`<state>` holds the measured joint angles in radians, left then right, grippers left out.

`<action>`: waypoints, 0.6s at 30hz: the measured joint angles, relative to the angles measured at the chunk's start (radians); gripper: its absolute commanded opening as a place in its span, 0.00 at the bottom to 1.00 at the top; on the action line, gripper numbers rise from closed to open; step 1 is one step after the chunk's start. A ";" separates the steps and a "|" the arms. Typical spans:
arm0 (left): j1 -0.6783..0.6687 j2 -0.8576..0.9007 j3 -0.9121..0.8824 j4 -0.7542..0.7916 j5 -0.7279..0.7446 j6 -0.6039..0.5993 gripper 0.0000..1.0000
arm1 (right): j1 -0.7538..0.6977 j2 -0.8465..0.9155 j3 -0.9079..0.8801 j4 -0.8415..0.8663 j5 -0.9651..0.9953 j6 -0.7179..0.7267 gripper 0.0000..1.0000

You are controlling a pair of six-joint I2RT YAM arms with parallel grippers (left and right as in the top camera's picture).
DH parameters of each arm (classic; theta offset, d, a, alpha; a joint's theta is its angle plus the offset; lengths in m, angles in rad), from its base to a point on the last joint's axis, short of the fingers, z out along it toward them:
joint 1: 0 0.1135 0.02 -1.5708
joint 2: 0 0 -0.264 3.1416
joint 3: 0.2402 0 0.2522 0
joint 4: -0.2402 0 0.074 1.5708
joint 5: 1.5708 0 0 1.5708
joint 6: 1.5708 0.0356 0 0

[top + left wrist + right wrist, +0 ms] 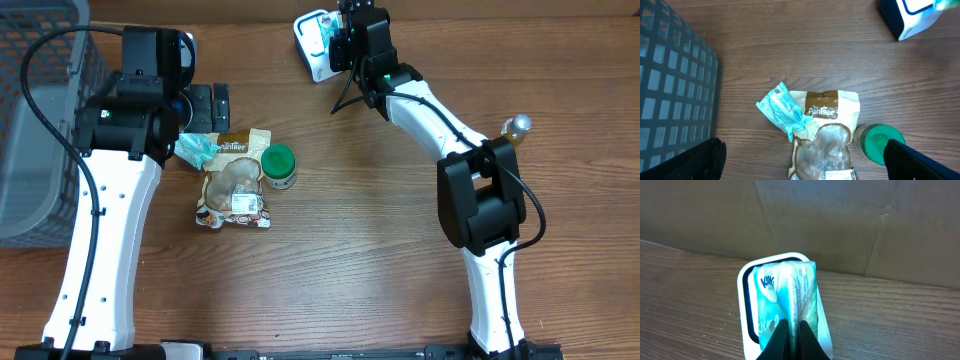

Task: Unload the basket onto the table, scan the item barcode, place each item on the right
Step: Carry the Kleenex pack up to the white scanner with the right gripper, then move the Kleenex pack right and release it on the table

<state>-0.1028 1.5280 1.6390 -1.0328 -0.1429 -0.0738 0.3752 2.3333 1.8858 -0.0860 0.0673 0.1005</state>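
My right gripper is shut on a teal tissue packet, pinching its folded edge. It holds the packet upright just above a white scanner at the table's back edge. The overhead view shows the same grip, right gripper over the scanner. My left gripper stands open, high over a brown Pantree snack bag, with nothing between its fingers. From above, the left gripper sits just behind that bag.
A second teal packet lies against the bag's top left corner. A green-lidded jar stands to the right of the bag. A grey mesh basket fills the far left. A small bottle with a shiny cap stands at the right.
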 measured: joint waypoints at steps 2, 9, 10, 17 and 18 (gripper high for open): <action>0.000 0.000 0.000 0.000 0.000 0.000 1.00 | 0.000 -0.001 0.001 0.016 0.000 0.000 0.04; 0.000 0.000 0.000 0.000 0.000 0.000 1.00 | -0.001 -0.047 0.001 -0.148 0.000 0.000 0.04; 0.000 0.000 0.000 0.000 0.000 0.000 0.99 | -0.002 -0.067 0.001 -0.183 0.000 0.000 0.04; 0.000 0.000 0.000 0.000 0.000 0.000 1.00 | -0.013 -0.356 0.004 -0.577 0.000 0.000 0.04; 0.000 0.000 0.000 0.000 0.000 0.000 1.00 | -0.019 -0.405 0.009 -0.655 0.000 0.000 0.04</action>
<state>-0.1028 1.5280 1.6390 -1.0325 -0.1425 -0.0742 0.3557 1.9282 1.8946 -0.7410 0.0673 0.1009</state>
